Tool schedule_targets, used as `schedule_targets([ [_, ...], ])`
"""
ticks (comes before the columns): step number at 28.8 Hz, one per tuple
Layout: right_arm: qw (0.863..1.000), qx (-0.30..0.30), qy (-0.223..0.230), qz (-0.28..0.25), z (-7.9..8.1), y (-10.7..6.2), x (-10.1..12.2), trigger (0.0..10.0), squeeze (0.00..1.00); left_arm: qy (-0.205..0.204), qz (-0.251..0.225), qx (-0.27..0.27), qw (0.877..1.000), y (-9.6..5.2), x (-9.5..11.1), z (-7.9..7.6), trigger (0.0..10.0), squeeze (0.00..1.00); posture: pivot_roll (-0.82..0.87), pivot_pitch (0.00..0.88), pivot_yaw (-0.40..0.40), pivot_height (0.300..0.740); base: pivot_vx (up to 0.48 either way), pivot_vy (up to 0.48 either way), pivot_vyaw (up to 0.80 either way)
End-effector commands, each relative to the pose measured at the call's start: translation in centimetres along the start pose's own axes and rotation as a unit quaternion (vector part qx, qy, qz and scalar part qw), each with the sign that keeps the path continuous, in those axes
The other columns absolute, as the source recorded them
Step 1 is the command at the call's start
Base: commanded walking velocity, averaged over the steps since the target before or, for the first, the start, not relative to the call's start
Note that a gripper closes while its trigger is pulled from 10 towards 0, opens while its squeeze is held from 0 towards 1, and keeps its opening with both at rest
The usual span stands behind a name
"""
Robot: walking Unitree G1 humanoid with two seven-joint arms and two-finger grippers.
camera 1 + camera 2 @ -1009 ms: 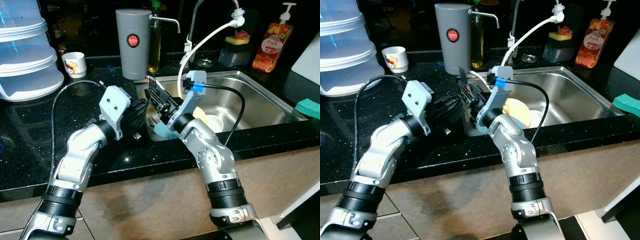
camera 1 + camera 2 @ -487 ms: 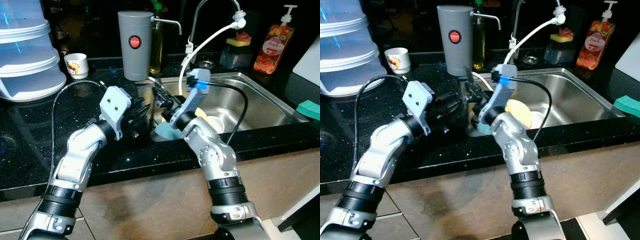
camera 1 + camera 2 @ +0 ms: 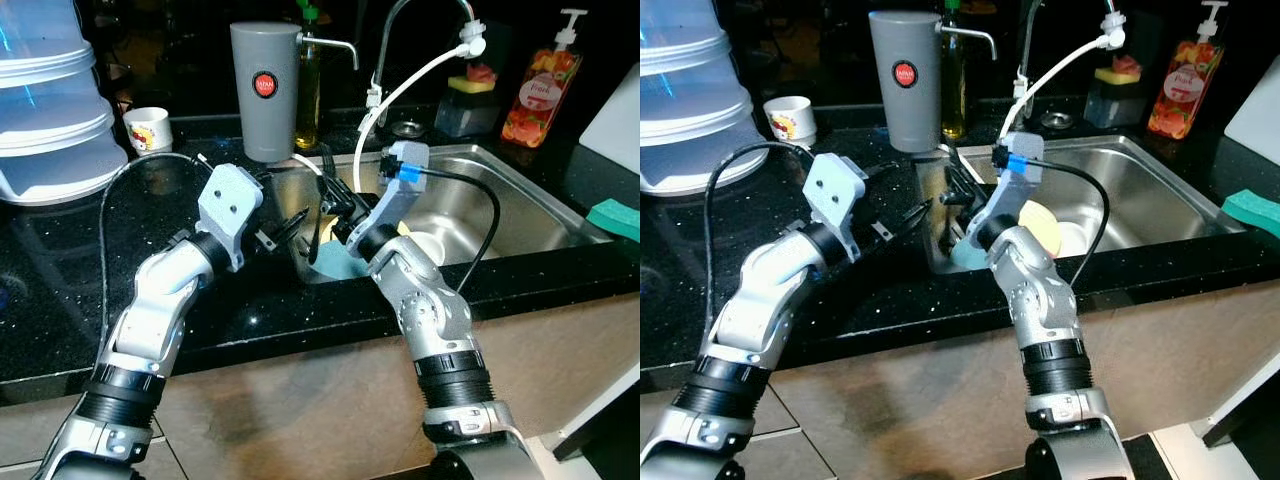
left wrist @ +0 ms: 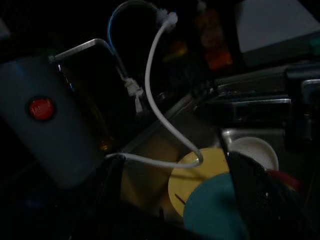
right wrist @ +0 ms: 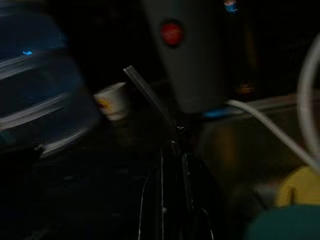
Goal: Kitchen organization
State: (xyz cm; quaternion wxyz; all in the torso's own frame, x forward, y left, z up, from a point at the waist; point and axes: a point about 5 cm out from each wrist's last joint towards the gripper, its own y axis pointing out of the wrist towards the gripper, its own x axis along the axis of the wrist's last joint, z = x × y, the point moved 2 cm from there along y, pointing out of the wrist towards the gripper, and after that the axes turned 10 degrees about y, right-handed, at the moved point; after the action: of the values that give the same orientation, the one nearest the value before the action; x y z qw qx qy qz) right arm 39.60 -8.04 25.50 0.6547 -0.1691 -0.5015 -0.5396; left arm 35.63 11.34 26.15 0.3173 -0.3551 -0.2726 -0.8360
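Black speckled counter [image 3: 60,260] runs under your whole view, with a steel sink [image 3: 520,205] set into it on your right. Inside the sink you can see a yellow plate [image 3: 1038,218], a teal dish [image 3: 335,265] at the near-left corner and a small white bowl [image 3: 428,245]; what they hold cannot be told.

At far left sits a stack of translucent tubs [image 3: 45,110], contents not clear. A tall grey canister [image 3: 264,90] with a red round badge stands behind the sink's left rim, an oil bottle [image 3: 309,95] just beside it. A white hose [image 3: 400,90] loops down from the tap. An orange soap pump bottle [image 3: 539,85] stands at the back right, and a small printed cup [image 3: 148,128] near the tubs.

Your left gripper [image 3: 288,228] hovers over the counter at the sink's left edge, fingers spread apart and empty. Your right gripper [image 3: 335,195] sits just beside it over the sink corner, clamped on a fork [image 3: 327,166] whose tines point up toward the canister.
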Motion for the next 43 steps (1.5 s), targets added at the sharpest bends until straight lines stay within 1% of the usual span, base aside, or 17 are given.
schedule_targets([
  [1, 1.000, -0.010, -0.015, -0.017, -0.4, 0.4, 0.2, 0.0, 0.00, -0.013, 0.051, -0.017, 0.998, -0.3, -1.6, -0.5, 10.0, 0.00, 0.06, 0.080, 0.012, 0.740, 0.000, 0.000, 0.00],
  [2, 0.999, -0.015, -0.024, -0.019, -0.6, 0.7, 0.0, 1.1, 0.00, -0.050, 0.074, -0.018, 0.996, -0.5, -2.4, -0.8, 10.0, 0.00, 0.06, 0.084, 0.012, 0.740, 0.000, 0.000, 0.00],
  [4, 0.999, -0.017, -0.029, -0.021, -0.7, 0.8, -0.1, 1.1, 0.00, -0.076, 0.087, -0.018, 0.993, -0.7, -2.8, -1.0, 10.0, 0.00, 0.06, 0.084, 0.012, 0.740, 0.000, 0.000, 0.00],
  [5, 0.999, -0.021, -0.036, -0.023, -0.9, 1.0, -0.1, 3.5, 0.00, -0.108, 0.105, -0.014, 0.988, -0.9, -3.4, -1.2, 10.0, 0.00, 0.07, 0.096, 0.008, 0.740, 0.000, 0.000, 0.00],
  [9, 0.999, -0.036, -0.022, -0.021, -1.3, 1.3, -0.9, 4.7, 0.00, -0.163, 0.125, -0.037, 0.978, -1.6, -4.0, -2.5, 10.0, 0.00, 0.08, 0.121, -0.001, 0.740, 0.000, 0.000, 0.00],
  [11, 0.999, -0.036, -0.016, -0.010, -1.2, 1.6, -1.7, 7.6, 0.00, -0.170, 0.127, -0.056, 0.976, -1.8, -4.2, -3.3, 10.0, 0.00, 0.08, 0.144, -0.003, 0.740, 0.000, 0.000, 0.00],
  [15, 0.999, -0.030, -0.020, 0.014, -0.8, 1.9, -3.1, 9.3, 0.00, -0.157, 0.144, -0.081, 0.974, -1.8, -4.6, -4.2, 10.0, 0.00, 0.09, 0.169, -0.003, 0.740, 0.000, 0.000, 0.00],
  [18, 0.999, -0.033, -0.014, 0.021, -0.8, 1.9, -3.5, 10.0, 0.00, -0.153, 0.147, -0.095, 0.973, -1.5, -4.5, -4.4, 10.0, 0.00, 0.09, 0.174, -0.001, 0.740, 0.000, 0.000, 0.00],
  [29, 0.998, -0.058, -0.027, 0.019, -2.1, 1.5, -3.6, 10.0, 0.00, -0.152, 0.145, -0.116, 0.971, -0.3, -3.8, -4.2, 10.0, 0.00, 0.09, 0.159, 0.021, 0.740, 0.000, 0.000, 0.00],
  [30, 0.997, -0.067, -0.028, 0.017, -2.5, 1.4, -3.4, 10.0, 0.59, -0.149, 0.147, -0.119, 0.971, -0.1, -3.8, -4.0, 10.0, 0.00, 0.09, 0.150, 0.028, 0.740, 0.000, 0.000, 0.00],
  [32, 0.997, -0.073, -0.030, 0.016, -2.8, 1.4, -3.3, 10.0, 0.59, -0.146, 0.149, -0.120, 0.971, 0.0, -3.8, -3.9, 10.0, 0.00, 0.09, 0.150, 0.028, 0.740, 0.000, 0.000, 0.00],
  [33, 0.997, -0.076, -0.030, 0.015, -3.0, 1.4, -3.2, 10.0, 1.00, -0.144, 0.150, -0.121, 0.970, 0.1, -3.8, -3.8, 10.0, 0.00, 0.08, 0.147, 0.030, 0.740, 0.000, 0.000, 0.00],
  [35, 0.996, -0.080, -0.035, 0.013, -3.1, 1.4, -3.1, 10.0, 1.00, -0.143, 0.152, -0.122, 0.970, 0.1, -3.8, -3.7, 10.0, 0.00, 0.08, 0.142, 0.032, 0.740, 0.000, 0.000, 0.00],
  [36, 0.996, -0.084, -0.040, 0.010, -3.3, 1.4, -2.9, 10.0, 0.84, -0.142, 0.153, -0.120, 0.970, 0.1, -3.9, -3.5, 10.0, 0.00, 0.08, 0.135, 0.035, 0.740, 0.000, 0.000, 0.00],
  [37, 0.995, -0.087, -0.043, 0.006, -3.3, 1.4, -2.7, 10.0, 0.84, -0.142, 0.154, -0.119, 0.971, 0.1, -3.8, -3.4, 10.0, 0.00, 0.08, 0.135, 0.035, 0.740, 0.000, 0.000, 0.00],
  [38, 0.995, -0.092, -0.045, -0.001, -3.5, 1.5, -2.2, 10.0, 0.00, -0.141, 0.154, -0.115, 0.971, 0.2, -3.8, -3.2, 10.0, 0.00, 0.08, 0.130, 0.038, 0.740, 0.000, 0.000, 0.00],
  [43, 0.993, -0.106, -0.032, -0.032, -4.1, 1.7, -0.4, 10.0, 0.00, -0.137, 0.143, -0.081, 0.977, 0.3, -3.5, -2.2, 10.0, 0.00, 0.07, 0.113, 0.036, 0.740, 0.000, 0.000, 0.00],
])
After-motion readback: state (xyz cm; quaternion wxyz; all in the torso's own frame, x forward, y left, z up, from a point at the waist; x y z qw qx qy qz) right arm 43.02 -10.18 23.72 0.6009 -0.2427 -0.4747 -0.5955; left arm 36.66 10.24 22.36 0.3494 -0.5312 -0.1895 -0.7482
